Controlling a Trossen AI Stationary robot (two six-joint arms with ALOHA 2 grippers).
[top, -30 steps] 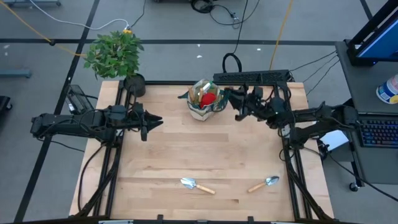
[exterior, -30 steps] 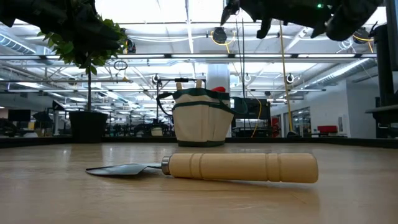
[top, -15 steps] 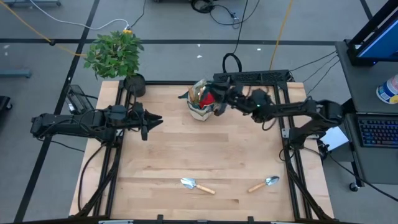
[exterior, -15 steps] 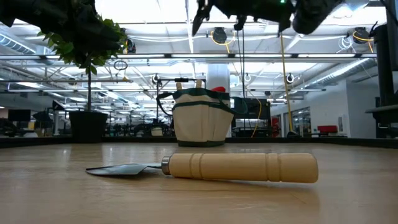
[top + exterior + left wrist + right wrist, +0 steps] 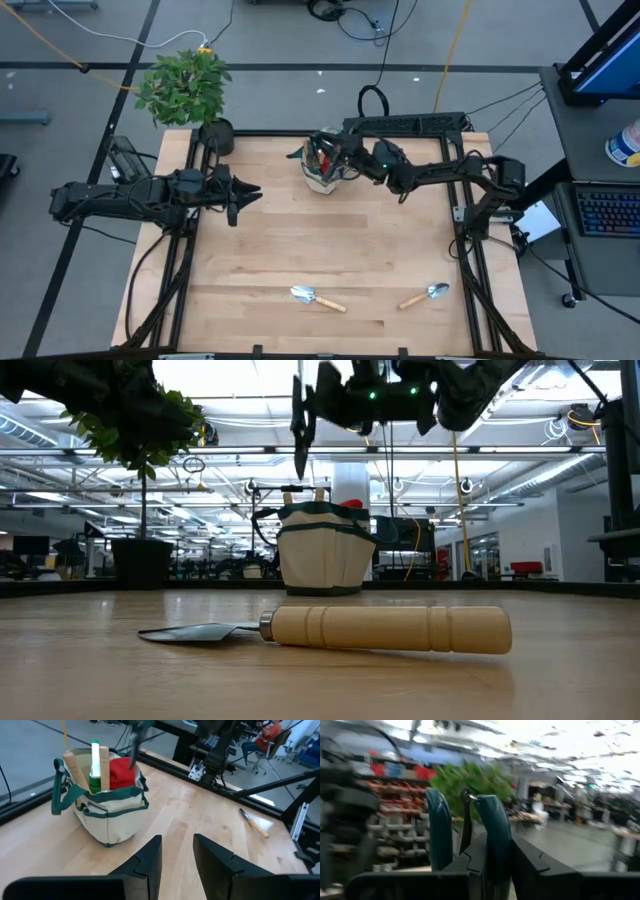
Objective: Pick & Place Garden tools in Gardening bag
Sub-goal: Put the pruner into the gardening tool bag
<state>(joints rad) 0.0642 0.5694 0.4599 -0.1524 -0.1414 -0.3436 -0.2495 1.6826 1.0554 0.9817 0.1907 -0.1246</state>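
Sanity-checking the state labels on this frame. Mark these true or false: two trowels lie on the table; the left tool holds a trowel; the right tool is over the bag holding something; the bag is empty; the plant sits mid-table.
1. Two trowels lie on the table. True.
2. The left tool holds a trowel. False: it is open and empty, at the table's left side.
3. The right tool is over the gardening bag, gripping a dark slim item. True.
4. The bag is empty. False: it holds a red glove, a green-white bottle and wooden handles.
5. The potted plant sits mid-table. False: it is at the far left corner.
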